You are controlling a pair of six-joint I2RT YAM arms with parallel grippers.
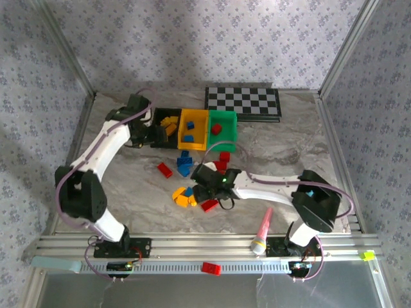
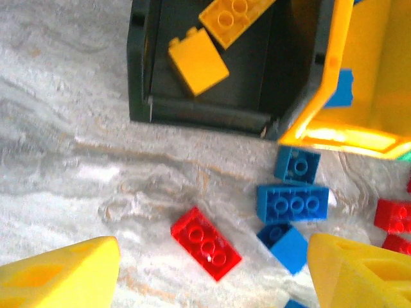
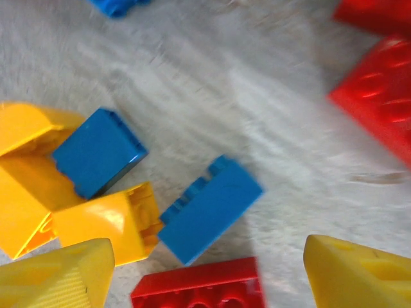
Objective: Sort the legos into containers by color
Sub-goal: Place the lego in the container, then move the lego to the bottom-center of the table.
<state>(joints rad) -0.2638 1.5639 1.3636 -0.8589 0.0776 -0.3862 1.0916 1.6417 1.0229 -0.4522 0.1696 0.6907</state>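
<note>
Three containers stand side by side at the back: a black bin (image 1: 158,115) holding yellow legos (image 2: 198,61), a yellow bin (image 1: 194,131) with blue ones, and a green bin (image 1: 223,122) with a red one. My left gripper (image 2: 212,256) hovers open just in front of the black bin (image 2: 192,112), above a red lego (image 2: 205,244) on the table, with blue legos (image 2: 292,203) to its right. My right gripper (image 3: 209,256) is open low over a mixed pile. A blue lego (image 3: 209,208) and a red one (image 3: 202,285) lie between its fingers, and yellow ones (image 3: 106,221) lie at the left.
A checkerboard (image 1: 243,101) lies at the back right. A pink marker (image 1: 262,231) rests near the front rail, and a red lego (image 1: 210,268) sits on the rail. More loose legos (image 1: 185,160) are scattered mid-table. Metal frame posts border both sides.
</note>
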